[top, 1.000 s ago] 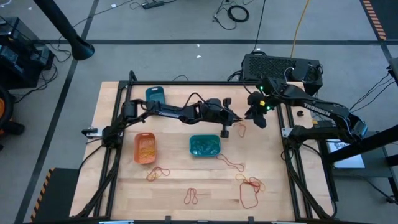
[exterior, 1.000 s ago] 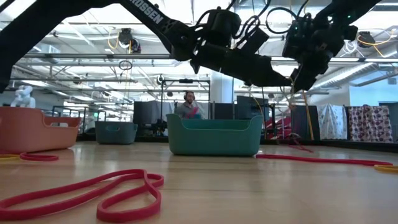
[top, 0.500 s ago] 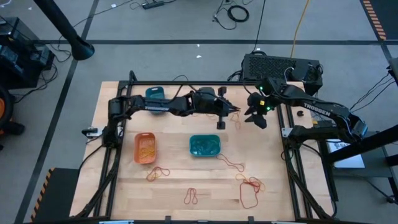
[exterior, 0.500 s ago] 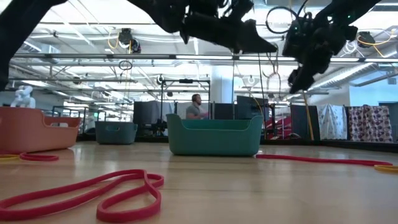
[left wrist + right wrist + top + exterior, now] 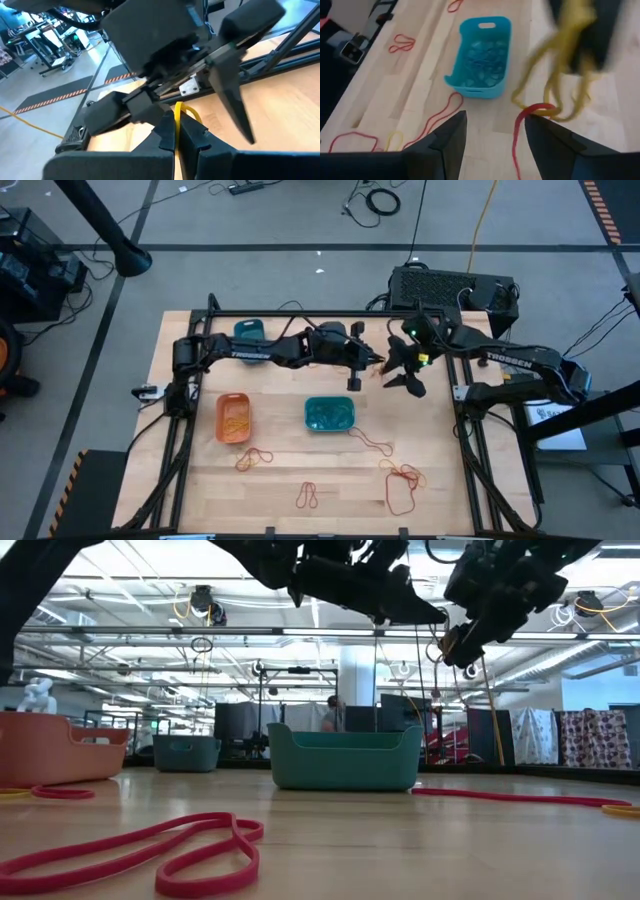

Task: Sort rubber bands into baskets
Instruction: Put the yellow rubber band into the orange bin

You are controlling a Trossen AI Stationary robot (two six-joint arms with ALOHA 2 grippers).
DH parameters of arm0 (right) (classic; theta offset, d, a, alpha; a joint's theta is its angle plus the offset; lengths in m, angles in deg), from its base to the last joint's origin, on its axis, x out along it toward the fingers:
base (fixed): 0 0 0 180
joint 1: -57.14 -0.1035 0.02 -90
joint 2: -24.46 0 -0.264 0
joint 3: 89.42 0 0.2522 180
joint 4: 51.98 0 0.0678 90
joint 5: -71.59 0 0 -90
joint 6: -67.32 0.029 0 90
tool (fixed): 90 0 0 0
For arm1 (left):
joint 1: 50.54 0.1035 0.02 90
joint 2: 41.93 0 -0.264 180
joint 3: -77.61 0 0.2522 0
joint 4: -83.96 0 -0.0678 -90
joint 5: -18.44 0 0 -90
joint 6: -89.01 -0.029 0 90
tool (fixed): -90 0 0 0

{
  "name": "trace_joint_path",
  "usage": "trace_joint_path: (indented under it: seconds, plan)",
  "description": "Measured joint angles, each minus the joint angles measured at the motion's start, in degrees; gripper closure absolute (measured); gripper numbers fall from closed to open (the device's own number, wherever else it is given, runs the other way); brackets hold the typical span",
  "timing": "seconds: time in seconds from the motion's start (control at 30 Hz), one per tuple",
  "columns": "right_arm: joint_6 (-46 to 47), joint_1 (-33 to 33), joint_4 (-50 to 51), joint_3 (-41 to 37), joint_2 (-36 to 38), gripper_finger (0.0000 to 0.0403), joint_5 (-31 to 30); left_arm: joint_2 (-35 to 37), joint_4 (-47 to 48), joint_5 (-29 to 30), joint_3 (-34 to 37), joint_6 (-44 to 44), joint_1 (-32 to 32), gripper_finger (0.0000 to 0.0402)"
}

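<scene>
My left gripper (image 5: 376, 366) hangs above the table's middle, beyond the teal basket (image 5: 329, 413), shut on a bunch of yellow rubber bands (image 5: 560, 65). A red band (image 5: 535, 107) shows just under the bunch; whether it hangs with it or lies on the table I cannot tell. My right gripper (image 5: 404, 373) stands open just to the right of the left one, its fingers around nothing. The orange basket (image 5: 233, 418) holds yellow bands, and the teal one holds blue-green bands. The darker blue basket (image 5: 248, 330) sits at the far left, partly under the left arm. My left gripper pinches the yellow bands' upper part (image 5: 178, 109) between its two fingertips. The fingers come nearly level from the table's left. The bands hang slack below the fingers, clear of the table.
Red bands lie loose on the near half of the table: one (image 5: 255, 458) in front of the orange basket, one (image 5: 308, 496) by the near edge, a tangle (image 5: 400, 480) at the near right, and one (image 5: 370, 442) beside the teal basket. A dark box (image 5: 450, 288) stands at the far right.
My left gripper has risen, carrying the yellow bands up, then held still. My right gripper has opened wider and swung a little toward the left gripper, rolling as it went.
</scene>
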Motion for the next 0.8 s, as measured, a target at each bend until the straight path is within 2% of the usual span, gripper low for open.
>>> trace_joint_path:
  seconds: [0.1,0.23,0.33,0.47,0.67,0.73,0.8]
  plan:
    - [0.00,-1.54,-0.11,0.00,0.00,0.0209,-2.14,0.43,0.10,0.00,0.04,0.00,0.02,0.0400]
    - [0.11,-2.99,-0.56,0.00,-0.26,0.0211,-9.39,1.27,0.48,0.00,0.08,0.08,0.04,0.0400]
    - [0.14,-3.23,-2.76,0.00,-1.21,0.0225,-10.76,1.60,-0.31,0.02,0.02,0.09,0.02,0.0400]
    - [0.20,-3.25,-4.72,0.00,-2.83,0.0271,-10.81,2.19,0.98,0.02,0.07,0.09,0.02,0.0400]
    - [-0.51,-3.18,-3.85,0.00,-3.67,0.0389,-10.93,2.72,2.51,0.06,0.07,0.04,0.13,0.0400]
    - [-0.81,-3.14,-3.12,-0.02,-3.44,0.0393,-12.02,2.85,3.19,0.48,0.07,0.02,0.23,0.0400]
    - [-0.58,-3.14,-2.64,-0.02,-3.41,0.0395,-15.96,3.17,5.00,0.77,0.06,-0.18,0.56,0.0399]
